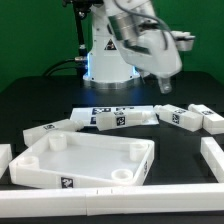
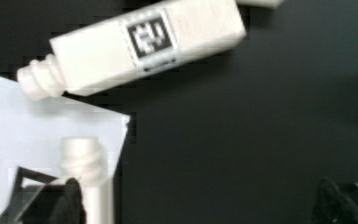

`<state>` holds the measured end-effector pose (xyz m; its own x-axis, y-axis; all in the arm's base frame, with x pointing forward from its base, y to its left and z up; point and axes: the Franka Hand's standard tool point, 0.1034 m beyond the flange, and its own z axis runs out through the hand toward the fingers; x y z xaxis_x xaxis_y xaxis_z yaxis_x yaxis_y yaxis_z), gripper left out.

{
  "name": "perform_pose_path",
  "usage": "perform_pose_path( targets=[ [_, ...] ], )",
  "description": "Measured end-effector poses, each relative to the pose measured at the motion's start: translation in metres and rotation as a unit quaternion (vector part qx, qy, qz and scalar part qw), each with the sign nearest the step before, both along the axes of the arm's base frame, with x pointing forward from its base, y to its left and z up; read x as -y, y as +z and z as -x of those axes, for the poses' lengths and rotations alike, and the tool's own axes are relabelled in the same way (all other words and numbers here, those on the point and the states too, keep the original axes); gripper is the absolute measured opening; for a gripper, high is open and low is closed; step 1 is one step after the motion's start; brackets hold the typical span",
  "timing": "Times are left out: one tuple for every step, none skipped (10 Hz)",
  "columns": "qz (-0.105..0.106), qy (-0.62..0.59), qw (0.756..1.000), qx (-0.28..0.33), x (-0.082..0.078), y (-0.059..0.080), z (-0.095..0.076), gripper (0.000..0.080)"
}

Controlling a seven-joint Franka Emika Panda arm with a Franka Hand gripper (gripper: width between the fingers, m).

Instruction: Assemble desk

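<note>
Leg [image 2: 149, 45] likely light, stiff, slick plastic; pinch flat sides mid-length. Fingers [image 1: 165, 88] hover overhead, spread wide, empty.

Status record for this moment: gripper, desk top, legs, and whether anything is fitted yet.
gripper: gripper open, holding nothing, raised behind the parts
desk top: desk top lying flat, rim up
legs: all lying loose; one leg at the top's corner on the exterior view's left, others in a row behind
wrist view: tagged leg beside the marker board
fitted: no leg in any socket
</note>
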<state>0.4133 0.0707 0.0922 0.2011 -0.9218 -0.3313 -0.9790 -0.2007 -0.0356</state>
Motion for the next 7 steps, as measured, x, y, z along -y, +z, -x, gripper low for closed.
perform_pose_path(
  targets=[
    [0.000,0.011,1.000,0.002,-0.003,0.000,0.001,0.0648],
    [0.000,0.010,1.000,0.001,-0.002,-0.001,0.001,0.0648],
    [0.000,0.009,1.000,0.001,-0.002,-0.001,0.001,0.0648],
    [-0.001,0.014,1.000,0.002,-0.002,-0.001,0.001,0.0648],
    [-0.007,0.086,0.996,0.012,0.009,0.004,-0.002,0.0648],
    [-0.014,0.119,0.992,0.027,0.023,0.012,-0.017,0.0648],
    [-0.019,0.169,0.984,0.054,0.030,0.020,-0.040,0.0648]
  ],
)
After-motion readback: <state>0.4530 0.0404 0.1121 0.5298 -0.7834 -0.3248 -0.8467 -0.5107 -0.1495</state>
